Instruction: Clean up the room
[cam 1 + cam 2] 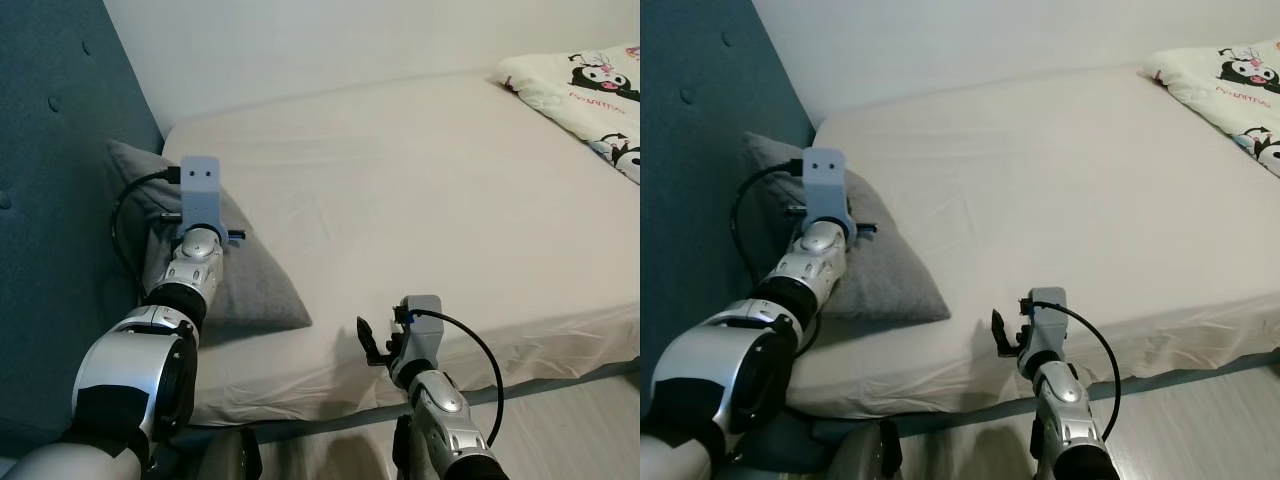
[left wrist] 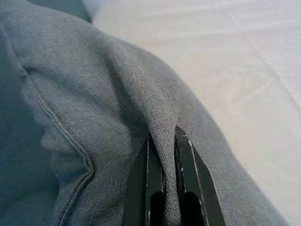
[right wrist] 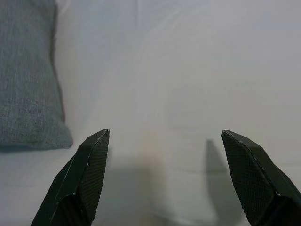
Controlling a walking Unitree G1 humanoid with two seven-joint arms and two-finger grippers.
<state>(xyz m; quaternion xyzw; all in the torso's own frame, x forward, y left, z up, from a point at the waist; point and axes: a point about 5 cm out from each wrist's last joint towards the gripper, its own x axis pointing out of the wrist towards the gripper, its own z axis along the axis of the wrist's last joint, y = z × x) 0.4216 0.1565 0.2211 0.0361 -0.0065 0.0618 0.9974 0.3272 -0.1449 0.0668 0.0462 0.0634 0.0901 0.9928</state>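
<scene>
Grey pillow (image 1: pixel 245 285) lies at the bed's (image 1: pixel 420 200) left; left gripper (image 2: pixel 164 155) pinches a fabric fold, likely to reposition it, while right gripper (image 3: pixel 164 179) hovers wide open near the edge.

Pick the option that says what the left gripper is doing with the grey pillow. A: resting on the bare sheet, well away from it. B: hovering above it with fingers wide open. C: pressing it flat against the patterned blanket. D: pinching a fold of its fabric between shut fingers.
D: in the left wrist view the left gripper has its fingers closed on a raised fold of the grey pillow, which lies on the bed.
</scene>
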